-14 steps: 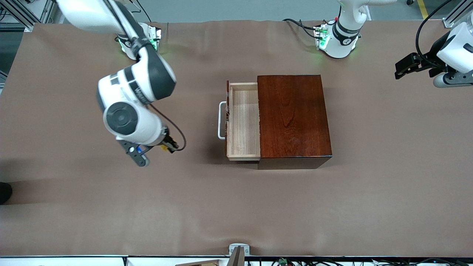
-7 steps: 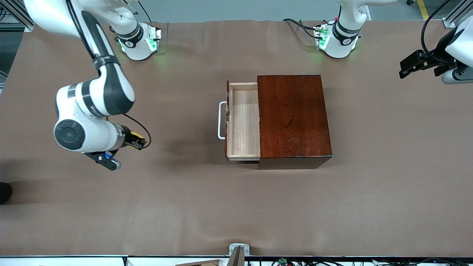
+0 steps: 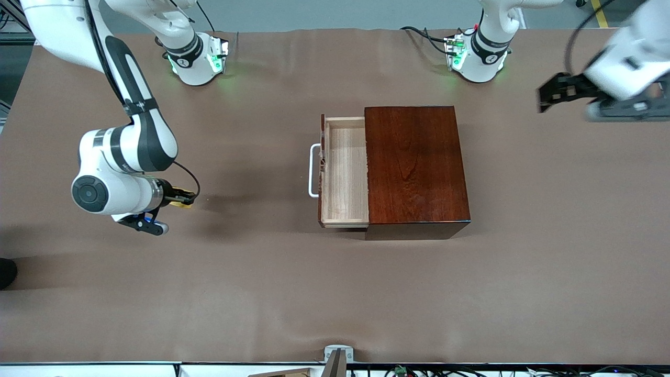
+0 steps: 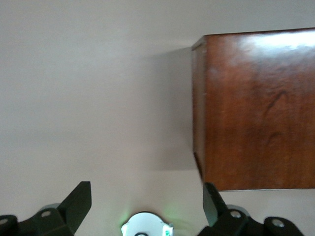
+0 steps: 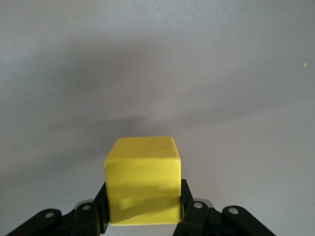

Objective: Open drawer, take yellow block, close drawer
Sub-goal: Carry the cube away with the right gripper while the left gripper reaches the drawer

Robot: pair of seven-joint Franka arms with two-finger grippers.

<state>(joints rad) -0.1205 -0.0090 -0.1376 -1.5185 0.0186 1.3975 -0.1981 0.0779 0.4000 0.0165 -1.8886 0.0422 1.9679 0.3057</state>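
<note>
Right gripper (image 3: 183, 200), mid-left of the front frame, low over the worktop (image 3: 261, 293); fingers (image 5: 189, 209) clamped on the block (image 5: 142, 179), likely about to set it down clear of the box (image 3: 416, 167). Drawer (image 3: 344, 173), frame centre, open and showing no contents, handle (image 3: 313, 170) facing the right arm's end, so closing is what remains. Left gripper (image 3: 552, 94), upper right, fingers (image 4: 74, 204) apart, over bare worktop beside the box, probably on its way to steady it.
</note>
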